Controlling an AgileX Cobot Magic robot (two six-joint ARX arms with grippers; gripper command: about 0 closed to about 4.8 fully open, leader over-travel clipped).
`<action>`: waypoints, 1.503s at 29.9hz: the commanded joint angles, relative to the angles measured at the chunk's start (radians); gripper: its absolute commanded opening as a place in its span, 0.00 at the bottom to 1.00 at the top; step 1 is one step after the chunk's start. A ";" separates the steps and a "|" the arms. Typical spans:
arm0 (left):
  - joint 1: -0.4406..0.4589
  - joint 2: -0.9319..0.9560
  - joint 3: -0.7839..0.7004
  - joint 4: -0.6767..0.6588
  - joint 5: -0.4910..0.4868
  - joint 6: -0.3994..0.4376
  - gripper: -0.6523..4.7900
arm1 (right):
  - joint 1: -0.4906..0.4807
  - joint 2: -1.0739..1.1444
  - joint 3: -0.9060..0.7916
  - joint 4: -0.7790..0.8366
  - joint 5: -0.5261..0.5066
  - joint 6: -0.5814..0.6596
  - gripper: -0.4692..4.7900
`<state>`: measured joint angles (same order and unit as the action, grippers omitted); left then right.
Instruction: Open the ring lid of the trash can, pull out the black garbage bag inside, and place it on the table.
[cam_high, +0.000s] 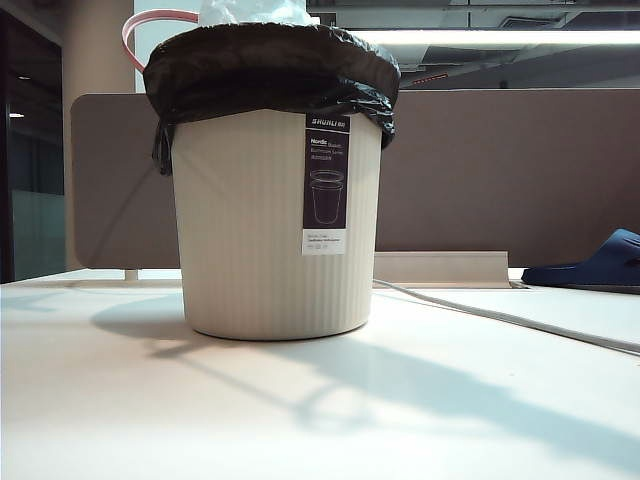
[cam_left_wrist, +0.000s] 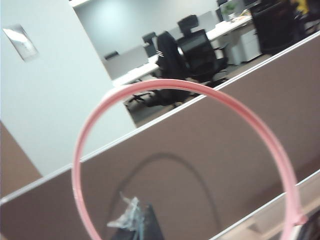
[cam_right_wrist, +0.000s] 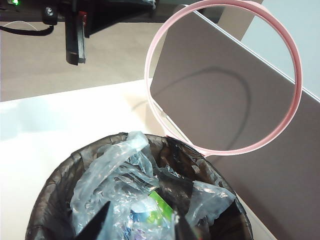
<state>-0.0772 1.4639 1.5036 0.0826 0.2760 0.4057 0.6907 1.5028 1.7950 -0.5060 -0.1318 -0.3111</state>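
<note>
Setting: wide smooth white table (cam_high: 120, 400) with a brownish-grey partition panel (cam_high: 500, 170) along its back edge; office desks and chairs lie beyond.
Left gripper: seen at the upper left of the right wrist view; clenched, a wisp of clear plastic film at its fingertips, not grasping the thin salmon-pink plastic ring lid (cam_left_wrist: 165, 85), whose hoop fills its wrist view at close range.
Ring lid: off the rim, raised above and behind the large cream-white ribbed round trash can (cam_high: 270, 225), tilted up on edge in front of the partition.
Right gripper: (cam_right_wrist: 140, 225) poised just over the can's mouth, dark fingertips (cam_right_wrist: 97, 222) apart, about half spread, holding nothing.
Directly below the right gripper: clear crumpled plastic film (cam_right_wrist: 115, 175) and a green scrap, lying inside the glossy crinkled black garbage bag (cam_right_wrist: 55, 190).
Bag: in the can, top edge folded outward over the rim.
Step in hand: lid opened; bag not yet pulled.
Next move: likely pinch the black rim fold rather than the loose film.
In the way: the film heap covers the bag's middle.
Further out: dark blue slipper (cam_high: 590, 265) and a pale cable (cam_high: 520, 320) on the table, well apart.
</note>
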 joint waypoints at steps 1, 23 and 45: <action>-0.003 -0.007 0.037 -0.071 0.040 -0.107 0.11 | -0.003 -0.005 0.007 0.010 0.004 0.003 0.37; -0.002 -0.305 0.183 -0.954 0.270 -0.335 0.23 | -0.093 -0.008 0.007 -0.065 0.000 0.129 0.37; -0.002 -0.592 -0.304 -0.916 0.399 -0.438 0.23 | -0.090 -0.086 0.006 -0.188 -0.156 0.123 0.37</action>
<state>-0.0780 0.8886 1.2209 -0.8734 0.6701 -0.0086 0.6006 1.4242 1.7962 -0.6769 -0.2543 -0.1841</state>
